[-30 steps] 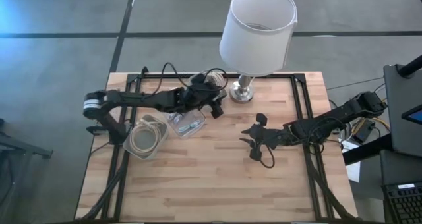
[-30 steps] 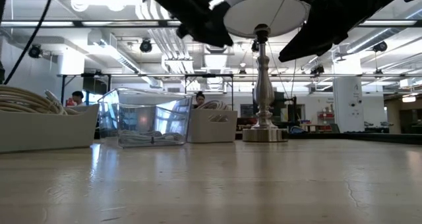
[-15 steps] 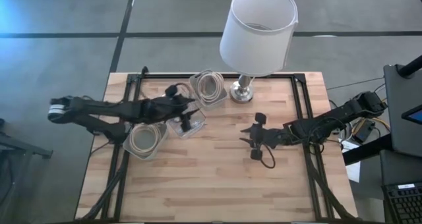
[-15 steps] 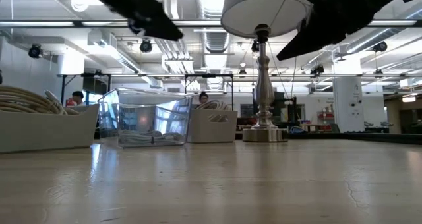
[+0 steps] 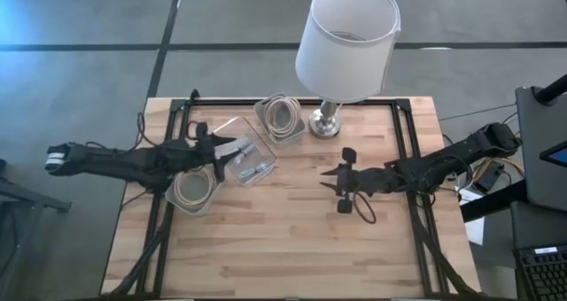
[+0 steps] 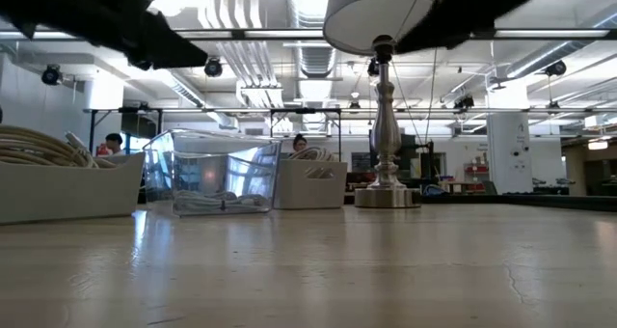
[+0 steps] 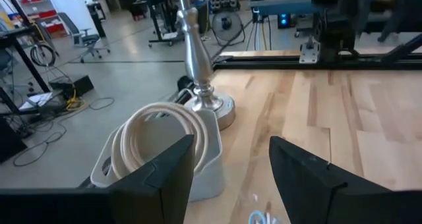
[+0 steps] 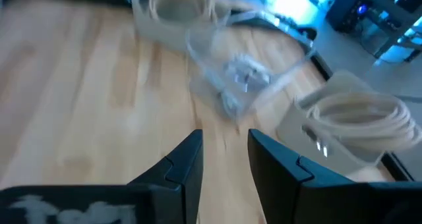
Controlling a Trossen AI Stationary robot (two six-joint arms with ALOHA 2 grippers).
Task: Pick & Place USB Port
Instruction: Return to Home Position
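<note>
A clear bin [image 5: 249,159] stands left of the table's middle with small pale USB parts [image 5: 253,169] on its floor; the right wrist view shows the clear bin [image 8: 242,79] too. My left gripper [image 5: 221,150] hovers open over the clear bin's left rim. Ahead of my left gripper [image 7: 231,158], its wrist view shows a white bin of coiled cable [image 7: 158,145]. My right gripper [image 5: 335,188] hangs open over bare wood right of centre, its fingers pointing at the bins; its wrist view confirms my right gripper [image 8: 224,151] holds nothing.
A lamp with a white shade [image 5: 345,40] stands by its metal base [image 5: 326,122] at the far edge. One white bin of cable [image 5: 282,117] sits beside that base, another white bin of cable [image 5: 195,188] near the left rail. Bare wood [image 5: 283,239] fills the near half.
My left arm has drawn back toward the table's left edge, from over the far white bin beside the lamp base to over the clear bin's left rim. My right gripper has risen slightly and stayed over the same spot. The bins have not moved.
</note>
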